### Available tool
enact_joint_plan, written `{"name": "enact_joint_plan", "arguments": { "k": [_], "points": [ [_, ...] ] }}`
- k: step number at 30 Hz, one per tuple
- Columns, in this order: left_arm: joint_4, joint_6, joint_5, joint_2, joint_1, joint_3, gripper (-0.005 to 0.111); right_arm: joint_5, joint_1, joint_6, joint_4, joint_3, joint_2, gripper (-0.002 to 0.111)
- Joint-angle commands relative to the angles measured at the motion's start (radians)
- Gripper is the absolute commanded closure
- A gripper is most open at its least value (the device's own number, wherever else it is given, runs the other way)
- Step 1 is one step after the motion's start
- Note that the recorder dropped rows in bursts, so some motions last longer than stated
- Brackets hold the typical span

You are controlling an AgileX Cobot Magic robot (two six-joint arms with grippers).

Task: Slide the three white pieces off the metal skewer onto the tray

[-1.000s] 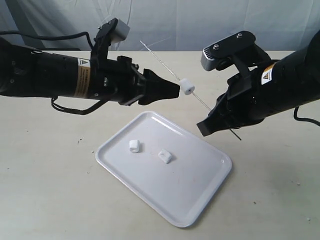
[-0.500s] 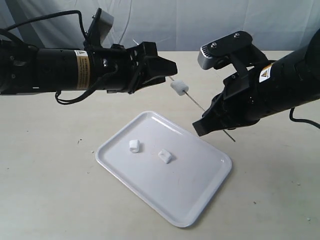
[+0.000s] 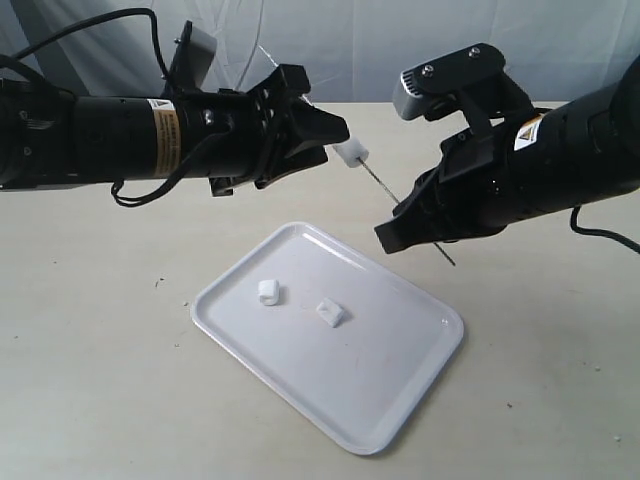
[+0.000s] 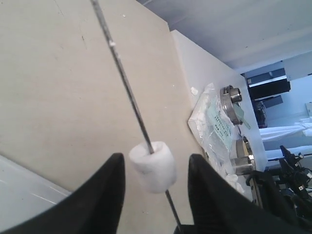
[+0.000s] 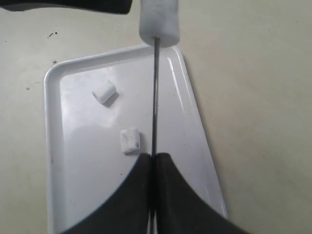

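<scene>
Left wrist view: our spread left hand (image 4: 156,163) brackets the last piece (image 4: 152,168), the right hand (image 5: 155,158) pinches the skewer (image 5: 155,97); next we squeeze and strip it over the tray (image 5: 195,126).

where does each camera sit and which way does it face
Exterior view: off the arms, raised, looking down at table and tray; left tool and right tool reach in.
Left wrist view: on the left arm, looking along its open fingers at the white piece on the metal skewer.
Right wrist view: on the right arm, looking past fingers shut on the skewer at two loose white pieces.
Both wrist views share the skewered piece.
</scene>
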Motion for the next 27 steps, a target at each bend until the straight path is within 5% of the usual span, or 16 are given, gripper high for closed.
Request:
{"name": "enact_joint_plan", "arguments": {
  "k": [1, 13, 20, 27],
  "points": [
    [-0.019, -0.002, 0.016, -0.006, -0.005, -0.006, 0.066, -0.017, -0.002, -0.008, 0.005, -0.003, 0.002, 0.109],
    [-0.014, -0.002, 0.020, -0.006, -0.005, -0.006, 0.066, -0.019, -0.002, -0.090, 0.117, -0.003, 0.002, 0.109],
    [-0.014, 0.002, 0.013, -0.006, -0.005, -0.006, 0.089, -0.019, -0.002, -0.093, 0.117, -0.003, 0.002, 0.109],
    [-0.013, 0.010, 0.011, -0.006, -0.005, -0.006, 0.092, -0.017, -0.002, -0.093, 0.117, -0.003, 0.002, 0.109]
  ]
}}
